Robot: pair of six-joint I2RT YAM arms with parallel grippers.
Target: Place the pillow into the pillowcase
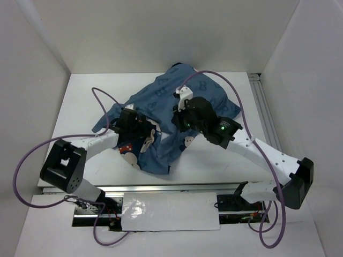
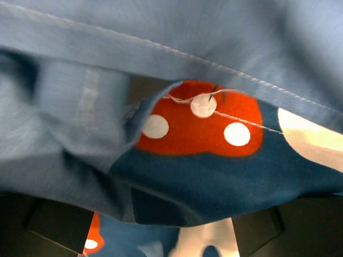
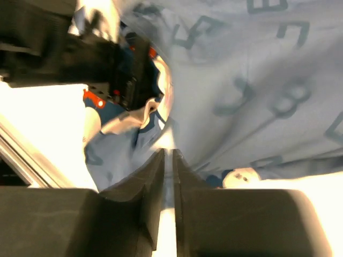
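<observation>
Two grippers are on the work, and I take the overhead view first. The pillowcase (image 1: 161, 96) lies mounded mid-table (image 1: 86, 107), its long axis running diagonally from far right to near left. The left gripper (image 1: 144, 128) sits at the near-left end, where I judge the mouth to be. The right gripper (image 1: 181, 119) hovers above the near flank of the mound, about halfway along. The mouth therefore lies to the left of the right gripper, and the left arm is the nearer one to it. The fullness of the mound leads me to judge that the pillow is largely inside the case, though no plain white cushion shows here. In the left wrist view, the left gripper (image 2: 155, 227) has its fingers (image 2: 53, 227) spread wide. Blue pillowcase (image 2: 214, 176) cloth with a stitched hem and a red dotted bow fills the space ahead of them, and nothing is clamped. In the right wrist view, the right gripper (image 3: 167, 155) is closed to a thin slit, its tips over the lettered pillowcase (image 3: 257, 80). I cannot tell whether a fold is pinched there. A pale patch (image 3: 127, 121) shows by the mouth. I cannot tell whether it is pillow or print. Any hem pull should run along the diagonal toward the near-left end.
</observation>
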